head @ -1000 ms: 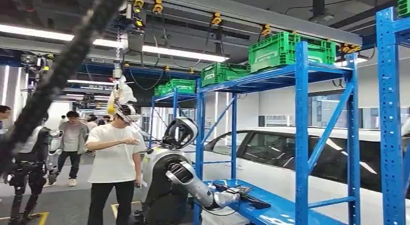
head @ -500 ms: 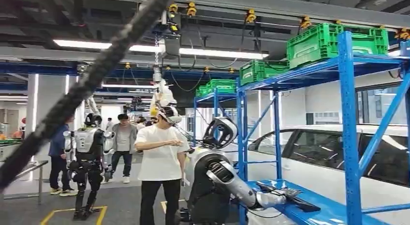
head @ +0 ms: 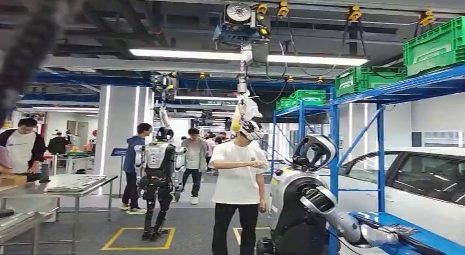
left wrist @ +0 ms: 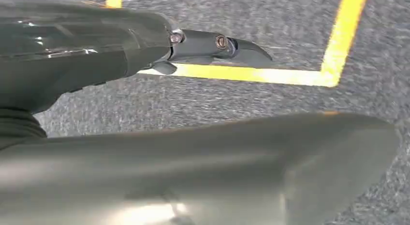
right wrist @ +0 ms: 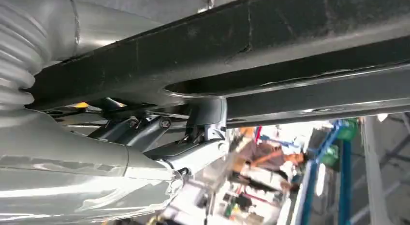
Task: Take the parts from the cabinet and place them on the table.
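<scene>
Steel-topped table [head: 102, 180] stands at the left of the head view, well apart from the blue rack [head: 334, 173] on the right, where another silver robot [head: 304, 203] reaches onto the lower shelf. The drop-off point therefore lies ahead and to the robot's own left.

At the left wrist, the left hand [left wrist: 96, 51] hangs over grey floor [left wrist: 290, 22] marked with yellow tape [left wrist: 251, 76]. Its dark finger and thick thumb are spread apart, with nothing between them.

At the right wrist, the right hand [right wrist: 96, 162] looks closed around a long black part [right wrist: 270, 36], its fingers [right wrist: 193, 155] curled against it. The part's long axis runs across the palm and out well past the hand.

Since the loaded hand is on the side away from the table, I judge the body must turn left before the part can be laid flat.
</scene>
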### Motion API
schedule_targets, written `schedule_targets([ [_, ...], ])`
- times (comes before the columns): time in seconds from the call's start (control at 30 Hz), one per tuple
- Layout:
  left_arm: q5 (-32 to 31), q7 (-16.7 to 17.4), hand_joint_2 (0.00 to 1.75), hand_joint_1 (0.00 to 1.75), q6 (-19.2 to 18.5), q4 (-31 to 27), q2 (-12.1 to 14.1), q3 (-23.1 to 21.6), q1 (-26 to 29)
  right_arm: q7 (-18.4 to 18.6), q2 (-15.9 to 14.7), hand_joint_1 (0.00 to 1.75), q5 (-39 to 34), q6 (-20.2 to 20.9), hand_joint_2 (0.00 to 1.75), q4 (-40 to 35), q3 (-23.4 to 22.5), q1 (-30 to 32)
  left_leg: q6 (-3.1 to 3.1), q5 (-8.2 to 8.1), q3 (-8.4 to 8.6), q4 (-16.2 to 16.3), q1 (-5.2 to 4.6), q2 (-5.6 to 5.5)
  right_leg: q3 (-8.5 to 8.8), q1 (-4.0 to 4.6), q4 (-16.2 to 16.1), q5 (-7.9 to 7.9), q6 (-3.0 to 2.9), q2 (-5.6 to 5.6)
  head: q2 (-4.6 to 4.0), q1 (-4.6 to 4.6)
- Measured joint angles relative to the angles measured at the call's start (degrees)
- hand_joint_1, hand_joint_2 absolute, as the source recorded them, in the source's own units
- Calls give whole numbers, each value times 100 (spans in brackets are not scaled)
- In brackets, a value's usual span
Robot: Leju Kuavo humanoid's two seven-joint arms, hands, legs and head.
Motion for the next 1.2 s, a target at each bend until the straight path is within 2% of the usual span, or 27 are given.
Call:
schedule_targets([
  [0.03, 0, 7, 175, 0, 2, 0, -15, -2, 0, 2, 0, 175, -2, 7, 175, 0, 0, -12, -1, 1, 13, 1, -10, -68, 202, 14, -480, 272, -73, 163, 0, 0],
  [0.07, 0, 7, 175, 0, 2, 0, -53, -4, -3, 4, 0, 175, -2, 22, 175, 0, 0, -20, -2, 3, -8, -2, 11, -131, 331, 24, -789, 369, -163, 448, 0, 0],
  [0.1, 0, 19, 175, 0, 11, 0, -76, -4, -28, 6, 0, 175, -4, 33, 175, 0, 2, -15, -16, 14, -28, 22, -20, -204, 340, -4, -856, 406, -144, 474, 0, 4],
  [0.2, 2, 92, 175, 0, 28, 0, -85, -4, 43, 48, 35, 175, 4, 74, 175, -29, 33, -31, -108, 71, -91, -4, 37, -379, 371, 42, -929, 378, -135, 281, 0, 2],
  [0.23, 2, 96, 175, 0, 28, 0, -81, -4, 54, 59, 79, 175, 4, 79, 175, -48, 39, -42, -116, 42, -123, 22, 29, -386, 418, -55, -1059, 385, -145, 175, 0, 2],
  [0.27, 2, 111, 175, 0, 28, 2, -114, -4, 69, 70, 115, 175, 7, 90, 175, -61, 54, -44, -154, -50, -157, 96, -9, -87, 432, -30, -1096, 407, -155, 133, 0, 4],
  [0.3, 2, 125, 175, 0, 37, 2, -111, -4, 44, 70, 135, 175, 4, 98, 175, -79, 68, -44, -201, -272, -298, 398, 6, 138, 432, -31, -1100, 410, -163, 49, 0, 6],
  [0.37, 2, 151, 175, 0, 37, 2, -114, -4, 1, 81, 136, 175, 9, 105, 175, -85, 103, -19, -278, -630, -660, 1195, 63, 283, 431, -32, -1095, 404, -164, -123, 0, 7],
  [0.4, 2, 166, 175, 0, 37, 2, -120, -4, 2, 85, 138, 175, 9, 107, 175, -85, 131, -5, -314, -708, -796, 1494, 94, 309, 427, -35, -1092, 402, -163, -200, 0, 7],
  [0.43, 4, 175, 175, 0, 35, 2, -133, -4, 12, 85, 146, 175, 11, 116, 175, -85, 175, 11, -343, -659, -803, 1547, 130, 331, 431, -42, -1091, 396, -154, -276, 0, 7],
  [0.47, 28, 175, 175, 0, 31, 2, -138, -4, 31, 85, 157, 175, 11, 131, 175, -94, 210, 23, -373, -498, -690, 1337, 160, 353, 434, -51, -1085, 384, -135, -345, 0, 7],
  [0.53, 55, 175, 175, 0, 17, 2, -138, -4, 34, 85, 168, 175, 9, 133, 175, -142, 260, 27, -418, -27, -201, 426, 187, 484, 449, -86, -1047, 342, -69, -476, 0, 7],
  [0.57, 66, 177, 175, 0, 17, 2, -140, -4, 26, 85, 179, 175, 9, 136, 175, -164, 278, 27, -434, -6, -28, 75, 163, 729, 458, -76, -1026, 309, -16, -536, 0, 7],
  [0.6, 85, 192, 175, 0, 17, 2, -164, -4, 4, 85, 181, 175, -2, 138, 175, -181, 293, 27, -374, -27, -7, -1, 75, 857, 449, -32, -992, 287, 21, -576, 0, 11],
  [0.63, 103, 205, 175, 0, 24, 2, -160, -4, -10, 85, 181, 175, -2, 140, 175, -203, 306, 30, -271, -35, -32, 31, 87, 806, 454, -20, -1000, 289, 48, -628, 0, 9],
  [0.73, 122, 254, 175, 0, 42, 0, -166, 0, 41, 85, 199, 175, -2, 142, 175, -234, 363, 29, -145, -14, -45, 15, 72, 600, 517, -47, -1025, 249, 145, -794, 0, 9],
  [0.77, 137, 260, 175, 0, 46, 0, -166, 4, 58, 85, 199, 175, -2, 142, 175, -258, 378, 29, -124, -3, -49, 11, 87, 549, 501, -78, -939, 133, 171, -554, 0, 9],
  [0.8, 144, 284, 175, 0, 50, 0, -166, 7, 46, 81, 199, 175, -13, 146, 175, -273, 387, 33, -75, 3, -58, 12, 89, 502, 391, -81, -678, -59, 154, -301, 0, 9],
  [0.87, 162, 313, 175, 0, 63, 0, -166, 11, 13, 81, 188, 175, -22, 151, 175, -275, 407, 73, -33, 15, -69, 13, 68, 351, -37, -66, 272, -510, 130, -112, 0, 9],
  [0.9, 173, 339, 175, 0, 72, 0, -166, 18, 13, 81, 184, 175, -26, 157, 175, -275, 422, 109, -21, 19, -71, 14, 47, 271, -235, -60, 678, -623, 113, -91, 0, 9],
  [0.93, 181, 354, 175, 0, 90, 0, -166, 24, 18, 81, 184, 175, -28, 166, 175, -275, 439, 141, -16, 21, -68, 15, 28, 193, -318, -50, 819, -596, 95, -80, 0, 9],
  [0.97, 197, 361, 175, 0, 101, 0, -166, 26, 21, 81, 184, 175, -31, 177, 175, -284, 457, 162, -10, 25, -64, 17, 10, 113, -269, -35, 671, -436, 63, -67, 0, 9],
  [1.03, 205, 398, 175, 0, 105, 0, -166, 28, 42, 81, 184, 175, -39, 192, 175, -343, 490, 167, -5, 29, -46, 17, -24, -45, 109, 7, -220, 106, -40, 48, 0, 9],
  [1.07, 203, 404, 175, 0, 105, 2, -168, 28, 41, 79, 184, 175, -50, 192, 175, -385, 507, 164, -4, 31, -45, 16, -16, -114, 308, 35, -698, 354, -121, 286, 0, 9],
  [1.1, 203, 409, 175, 0, 105, 2, -195, 28, 24, 72, 184, 175, -61, 192, 175, -402, 520, 165, -21, 43, -69, 25, -39, -169, 363, 18, -832, 329, -184, 488, 0, 11],
  [1.13, 192, 418, 175, 0, 105, 0, -184, 28, 13, 72, 184, 175, -66, 195, 175, -424, 535, 162, -39, 56, -90, 33, 8, -227, 388, 23, -915, 346, -142, 436, 0, 15],
  [1.2, 175, 404, 175, 0, 100, 0, -177, 26, 53, 72, 188, 175, -72, 194, 175, -455, 560, 156, -97, 93, -123, 13, 36, -342, 402, 61, -936, 329, -155, 323, 0, 13],
])
